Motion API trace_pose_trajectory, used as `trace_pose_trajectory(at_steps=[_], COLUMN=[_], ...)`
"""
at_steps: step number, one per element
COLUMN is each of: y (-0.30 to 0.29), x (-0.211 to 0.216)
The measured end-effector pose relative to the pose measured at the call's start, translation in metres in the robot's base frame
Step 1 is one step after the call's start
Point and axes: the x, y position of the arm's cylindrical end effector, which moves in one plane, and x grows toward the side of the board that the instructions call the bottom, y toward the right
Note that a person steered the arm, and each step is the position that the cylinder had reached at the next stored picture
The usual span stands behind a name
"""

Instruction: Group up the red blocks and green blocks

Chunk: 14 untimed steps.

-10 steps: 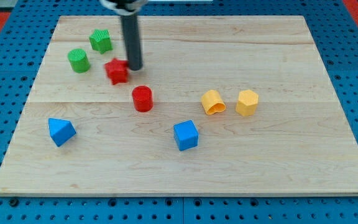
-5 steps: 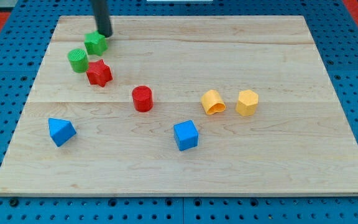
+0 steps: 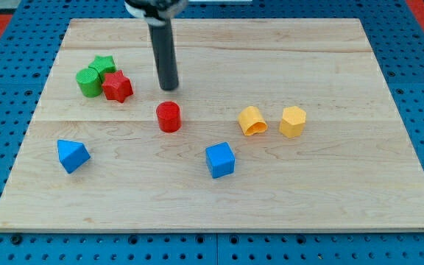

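Note:
A green cylinder (image 3: pixel 88 82), a green star (image 3: pixel 104 65) and a red star (image 3: pixel 117 87) sit bunched together and touching at the board's upper left. A red cylinder (image 3: pixel 168 116) stands apart, lower and to the right of them. My tip (image 3: pixel 168 87) rests on the board just above the red cylinder, a small gap between them, and to the right of the red star.
A blue block (image 3: pixel 72 155) lies at lower left and a blue cube (image 3: pixel 220 160) at lower centre. Two yellow blocks (image 3: pixel 252 121) (image 3: pixel 293 121) sit right of centre. The wooden board (image 3: pixel 271 199) lies on a blue pegboard.
The green star slid down-left against the green cylinder and red star. My tip moved from the upper left, above the green star, rightward and down to just above the red cylinder.

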Motion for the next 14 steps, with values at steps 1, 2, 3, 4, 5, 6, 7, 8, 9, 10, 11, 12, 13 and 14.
trace_pose_trajectory(at_steps=[1,2,3,4,5,6,7,8,9,10,11,12,13,14], y=[0.013,-0.011,0.043,-0.008,-0.078,-0.129,-0.089,-0.11,-0.171,-0.198,-0.196,-0.177,-0.183,-0.186], x=[0.042,0.062,0.104,0.094,0.062,0.039,0.062,0.075,0.073,0.061,0.04,0.036,0.036,0.036])
